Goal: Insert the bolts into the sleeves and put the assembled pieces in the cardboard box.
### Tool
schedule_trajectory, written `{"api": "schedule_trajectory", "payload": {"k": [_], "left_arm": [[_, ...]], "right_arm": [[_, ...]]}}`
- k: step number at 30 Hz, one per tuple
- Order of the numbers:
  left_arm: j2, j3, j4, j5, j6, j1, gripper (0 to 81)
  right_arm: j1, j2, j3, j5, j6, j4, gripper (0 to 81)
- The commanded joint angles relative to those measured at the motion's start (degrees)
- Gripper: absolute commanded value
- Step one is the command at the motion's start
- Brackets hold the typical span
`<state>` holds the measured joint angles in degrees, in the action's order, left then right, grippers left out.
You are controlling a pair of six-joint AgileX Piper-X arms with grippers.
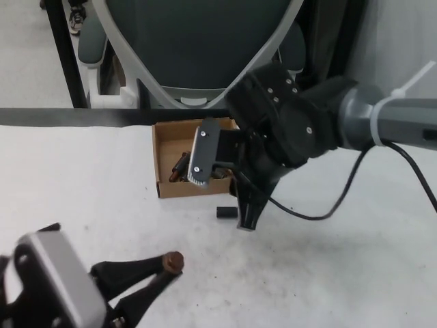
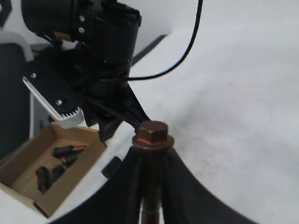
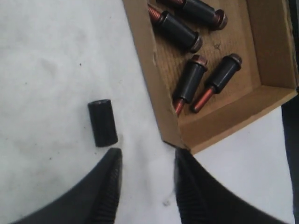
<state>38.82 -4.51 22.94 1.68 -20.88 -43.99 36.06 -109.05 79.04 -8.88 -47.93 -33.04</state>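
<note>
My left gripper [image 1: 167, 268] is shut on a copper bolt [image 2: 150, 140] near the bench's front left; its hex head [image 1: 173, 260] sticks out past the fingertips. The cardboard box [image 1: 162, 145] sits at the back centre and holds several assembled bolt-and-sleeve pieces [image 3: 188, 82]. One loose black sleeve [image 3: 102, 122] lies on the bench just outside the box [image 3: 154, 93], also seen as a sleeve [image 1: 226, 212] in the high view. My right gripper [image 3: 145, 175] hangs open just above the bench, between that sleeve and the box corner, holding nothing.
The bench top is white. An office chair [image 1: 194, 48] stands behind the bench's dark back edge. The right arm's cable [image 1: 328, 205] loops down over the bench to the right of the box.
</note>
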Motion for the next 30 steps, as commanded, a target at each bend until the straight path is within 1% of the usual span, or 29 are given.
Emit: {"api": "schedule_trajectory", "payload": {"k": [1, 5, 9, 11, 13, 16, 18, 23, 26, 30], "left_arm": [[-0.6, 0.2, 3.1, -1.7, -0.2, 0.0, 0.8], [-0.2, 0.2, 3.6, -0.6, -0.6, 5.3, 0.8], [-0.2, 0.2, 4.2, 7.3, 0.6, 14.0, 0.8], [-0.2, 0.2, 4.4, 11.3, 2.2, 19.0, 0.8], [-0.2, 0.2, 4.4, 15.7, 4.5, 23.2, 0.8], [-0.2, 0.2, 4.4, 20.2, 7.0, 28.0, 0.8], [-0.2, 0.2, 4.4, 21.1, 7.3, 29.2, 0.8], [-0.2, 0.2, 4.7, 22.1, 7.2, 29.1, 0.8], [-0.2, 0.2, 5.3, 22.1, 7.2, 29.1, 0.8], [-0.2, 0.2, 5.6, 22.1, 7.2, 29.1, 0.8]], "right_arm": [[-0.3, -1.8, 3.5, 1.1, -0.5, -2.5, 35.7], [-0.3, -4.9, 8.2, 1.1, -0.5, -6.3, 35.7], [-0.3, -8.3, 11.9, 1.1, -0.5, -8.6, 35.7], [-0.3, -9.7, 13.2, 1.1, -0.5, -9.7, 35.7], [-0.3, -11.0, 14.3, 1.1, -0.5, -11.7, 35.7], [-0.3, -12.1, 14.6, 1.1, -0.4, -14.6, 35.7], [-0.3, -12.2, 14.5, 1.1, -0.4, -16.1, 35.7], [-0.3, -12.2, 14.5, 1.3, -0.4, -18.0, 35.7], [-0.3, -12.2, 14.5, 4.3, 0.0, -19.6, 35.7], [-0.2, -12.2, 14.5, 6.4, 0.0, -19.3, 35.7]]}}
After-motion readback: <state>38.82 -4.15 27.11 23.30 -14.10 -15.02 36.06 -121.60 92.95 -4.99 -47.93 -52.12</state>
